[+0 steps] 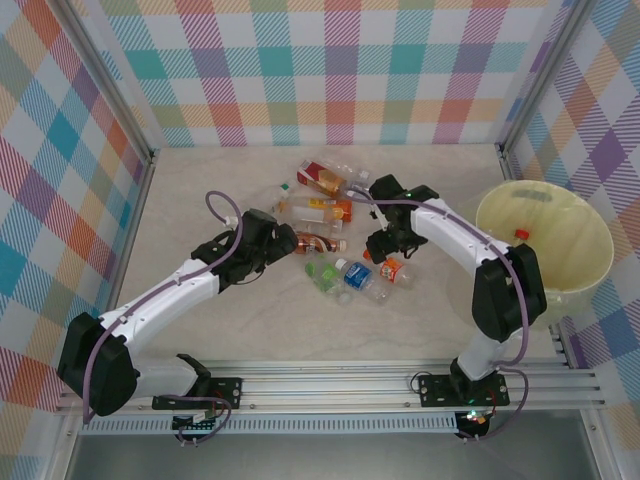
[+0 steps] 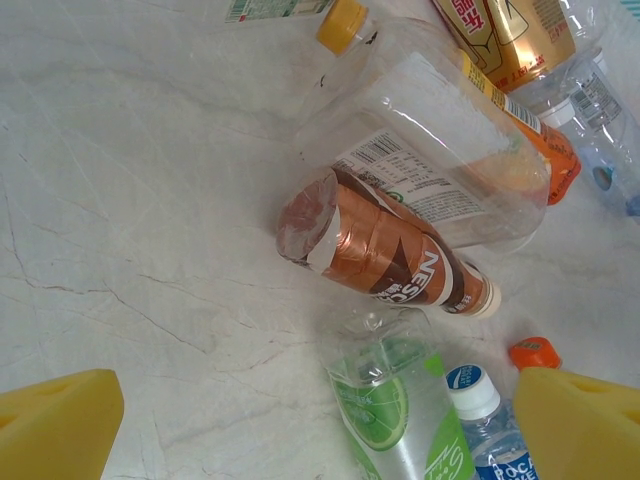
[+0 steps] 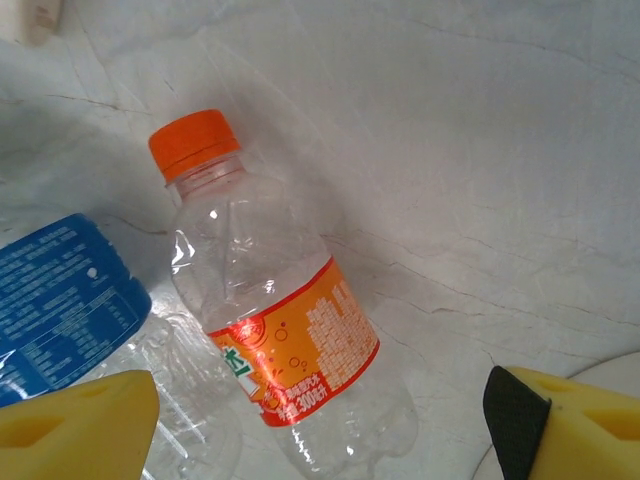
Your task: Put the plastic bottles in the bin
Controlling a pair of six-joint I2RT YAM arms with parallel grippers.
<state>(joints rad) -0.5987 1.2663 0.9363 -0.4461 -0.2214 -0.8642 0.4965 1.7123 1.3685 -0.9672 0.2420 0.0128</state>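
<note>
Looking down from the top view, we see the bin (image 1: 575, 240) at the 3 o'clock side of the table (image 1: 200, 180), with one red-capped bottle (image 1: 521, 234) lying inside it. The other plastic bottles (image 1: 325, 208) lie in a loose heap at the table's middle, reaching toward 12 o'clock.

The left gripper (image 1: 288, 243) sits at 9 o'clock of the heap, its jaws spread wide and holding nothing. In its wrist view the yellow pads (image 2: 55, 425) stand at the bottom corners. A brown-labelled bottle (image 2: 390, 250) lies on its side toward 12 o'clock. A green-labelled bottle (image 2: 395, 410) lies in the gap between the pads, and a blue-labelled bottle (image 2: 490, 430) lies just beside it at 3 o'clock.

The right gripper (image 1: 385, 255) is at 3 o'clock of the heap, over an orange-labelled bottle (image 1: 395, 270). In its wrist view that bottle lies flat between the fingers (image 3: 75, 425) with its orange cap (image 3: 193, 143) pointing to 11 o'clock. We see bare table on its 3 o'clock side, so the jaws are apart and grip nothing. A blue-labelled bottle (image 3: 60, 300) lies just beside it at 9 o'clock.
</note>
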